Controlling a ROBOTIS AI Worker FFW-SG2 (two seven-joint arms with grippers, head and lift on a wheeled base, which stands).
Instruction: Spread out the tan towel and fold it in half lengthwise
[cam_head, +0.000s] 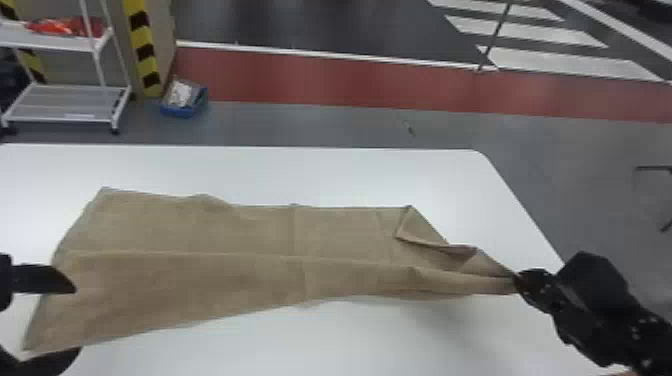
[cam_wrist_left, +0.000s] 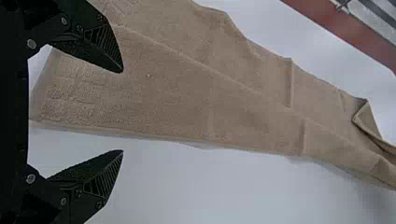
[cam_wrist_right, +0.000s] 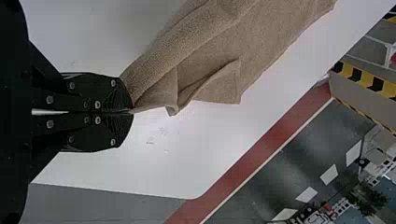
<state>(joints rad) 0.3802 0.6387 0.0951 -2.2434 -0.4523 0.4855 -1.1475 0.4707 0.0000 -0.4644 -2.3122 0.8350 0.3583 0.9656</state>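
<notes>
That tan towel (cam_head: 190, 280) stretches crosswise over the white table (cam_head: 350, 340) in a long, uneven strip, broad and fairly flat toward the left, narrowing to a gathered tip on the right. A ridge runs lengthwise, faint creases cross it, and one corner flops over near the tip.

An industrial hall or workshop floor: grey ground crossed by a red lane (cam_head: 325, 80) with a white edge line (cam_head: 320, 53), white painted bars (cam_head: 565, 60) beyond it, yellow-and-black hazard striping (cam_head: 142, 50) up a pillar, and a white wheeled rack (cam_head: 67, 102) near it. The distant clutter (cam_wrist_right: 322, 214) in the right wrist view may be equipment.
</notes>
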